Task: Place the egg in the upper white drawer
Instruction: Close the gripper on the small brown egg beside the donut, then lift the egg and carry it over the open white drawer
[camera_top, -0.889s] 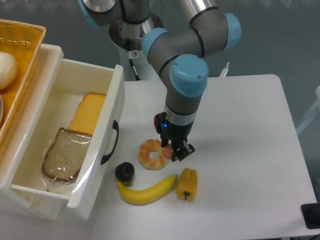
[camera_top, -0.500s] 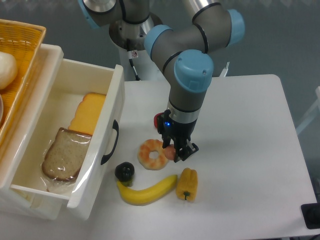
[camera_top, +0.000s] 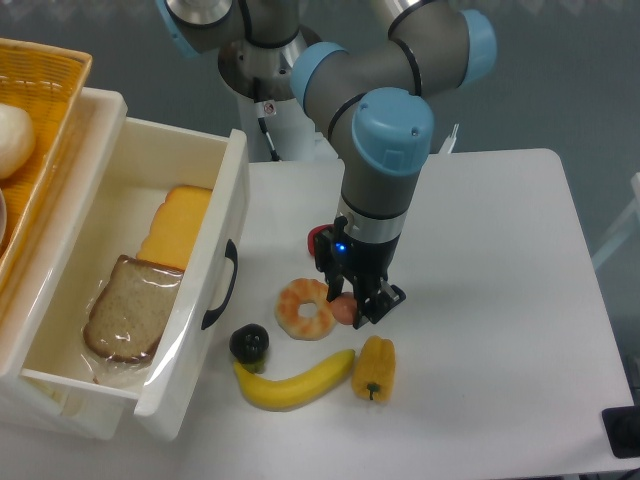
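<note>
The egg (camera_top: 345, 309), small and pinkish-tan, is held in my gripper above the white table, just right of the orange ring (camera_top: 305, 308). My gripper (camera_top: 356, 304) points down over it, with its black fingers apart on either side of the egg, whose top they partly hide. The jaws are partly open and hold the egg. The upper white drawer (camera_top: 222, 225) stands pulled out at the left, its curved black handle facing the table. Inside it lie a bread slice (camera_top: 128, 308) and cheese slices (camera_top: 176, 225).
Below the gripper lie a yellow pepper (camera_top: 375, 368), a banana (camera_top: 293, 381) and a small black item (camera_top: 249, 343). Something red (camera_top: 318, 238) shows behind the wrist. A woven yellow basket (camera_top: 40, 85) holding a white round item stands at the far left.
The arm has shifted slightly and risen a little, bringing the egg with it. The egg still shows between the fingers.
</note>
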